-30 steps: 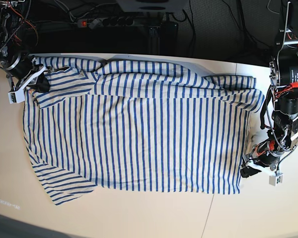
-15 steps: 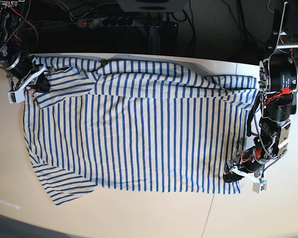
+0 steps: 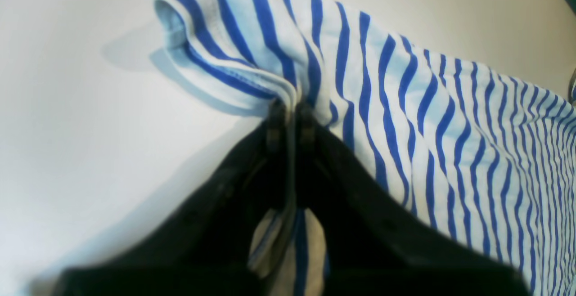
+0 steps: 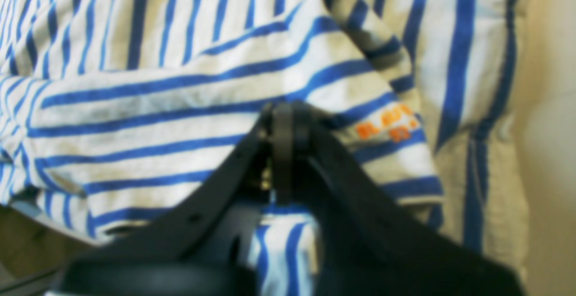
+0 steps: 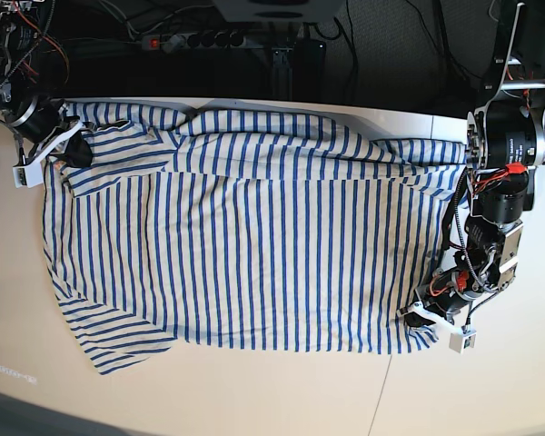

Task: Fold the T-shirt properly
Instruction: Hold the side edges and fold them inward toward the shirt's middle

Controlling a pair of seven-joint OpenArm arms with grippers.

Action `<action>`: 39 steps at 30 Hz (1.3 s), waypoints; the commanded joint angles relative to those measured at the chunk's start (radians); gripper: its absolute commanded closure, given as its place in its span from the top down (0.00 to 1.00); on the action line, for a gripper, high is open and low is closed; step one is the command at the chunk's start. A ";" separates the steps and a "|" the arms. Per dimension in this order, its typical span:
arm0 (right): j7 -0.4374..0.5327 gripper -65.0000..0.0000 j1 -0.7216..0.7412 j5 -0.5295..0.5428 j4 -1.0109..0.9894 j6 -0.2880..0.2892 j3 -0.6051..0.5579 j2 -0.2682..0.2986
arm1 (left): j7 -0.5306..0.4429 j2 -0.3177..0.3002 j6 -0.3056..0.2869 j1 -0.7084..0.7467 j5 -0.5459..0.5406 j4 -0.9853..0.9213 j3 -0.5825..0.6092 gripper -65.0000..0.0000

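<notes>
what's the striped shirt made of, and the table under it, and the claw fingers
T-shirt: looks like soft knit cotton, matte; it drapes, wrinkles, and shows a stitched hem in the left wrist view. Table: smooth pale board, probably laminate, with a faint sheen and a seam. Left claw fingers: black, matte, likely plastic or rubber; too blurred to tell.
</notes>
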 commanded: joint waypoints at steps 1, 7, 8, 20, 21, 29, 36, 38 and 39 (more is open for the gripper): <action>-0.001 0.00 0.018 0.030 0.027 0.035 0.018 0.016 | 0.000 -0.008 0.003 -0.027 0.004 0.010 0.000 0.00; -0.031 0.00 0.091 0.059 0.060 0.035 0.068 0.023 | 0.020 -0.008 0.003 -0.027 0.004 0.010 0.000 0.00; -0.031 0.00 0.104 0.058 0.058 0.034 0.071 0.028 | 0.020 -0.008 0.003 -0.027 0.004 0.010 0.000 0.00; -0.006 0.00 0.507 0.013 -0.277 0.034 0.071 0.158 | 0.035 -0.008 0.000 -0.028 0.005 0.011 0.000 0.00; 0.005 0.00 0.558 -0.003 -0.340 0.034 0.071 0.161 | 0.036 -0.008 0.000 -0.027 0.005 0.010 0.000 0.00; 0.168 0.51 0.940 -0.177 -0.913 0.032 0.071 0.165 | 0.066 -0.008 0.000 -0.027 0.005 0.011 0.000 0.00; 0.262 0.53 1.057 -0.259 -1.273 -0.019 0.071 0.158 | 0.088 -0.009 0.000 -0.027 0.004 0.010 0.000 0.00; 0.261 0.53 1.046 -0.260 -1.294 -0.018 0.071 0.148 | 0.087 -0.008 0.000 -0.028 0.001 0.011 0.000 0.00; 0.258 0.53 1.039 -0.259 -1.299 -0.018 0.071 0.143 | 0.087 -0.008 0.000 -0.028 -0.005 0.011 0.000 0.00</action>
